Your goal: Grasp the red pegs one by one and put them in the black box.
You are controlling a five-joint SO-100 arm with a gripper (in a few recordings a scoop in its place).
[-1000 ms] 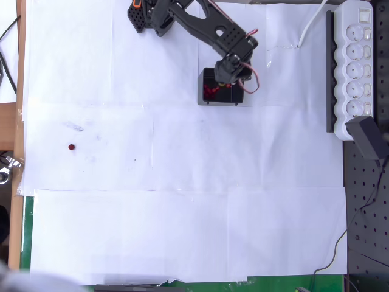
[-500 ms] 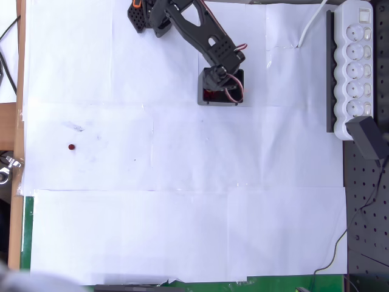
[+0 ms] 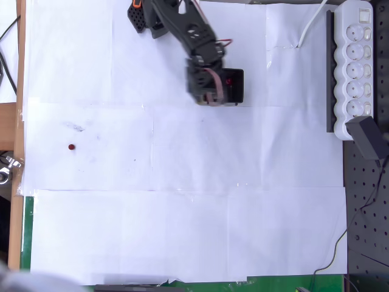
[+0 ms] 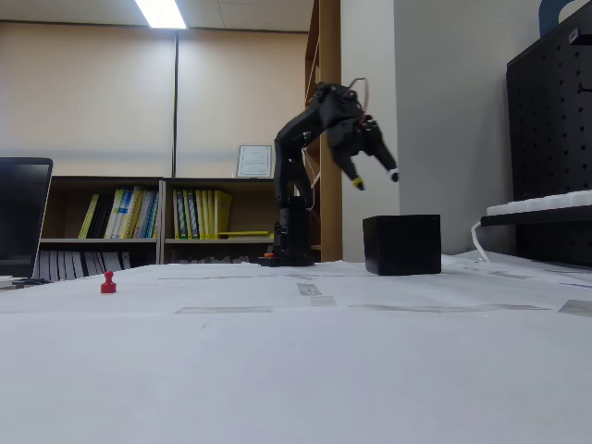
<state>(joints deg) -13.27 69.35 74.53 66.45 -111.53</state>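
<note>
Office room with bookshelves behind; a counter papered in white sheets carries the scene. The black box stands near the arm's base, and the overhead view shows red pegs inside it. One red peg stands alone on the paper, well apart from the box, toward the left of the overhead view — it also shows upright in the fixed view. The gripper hangs above the box's near-left edge with its jaws spread and nothing between them. Step in hand, as judged: travel to the lone peg. To do it well, keep the jaws spread, descend straight over the peg so one finger passes on each side, and close low on its body — a glancing touch would likely topple it.
</note>
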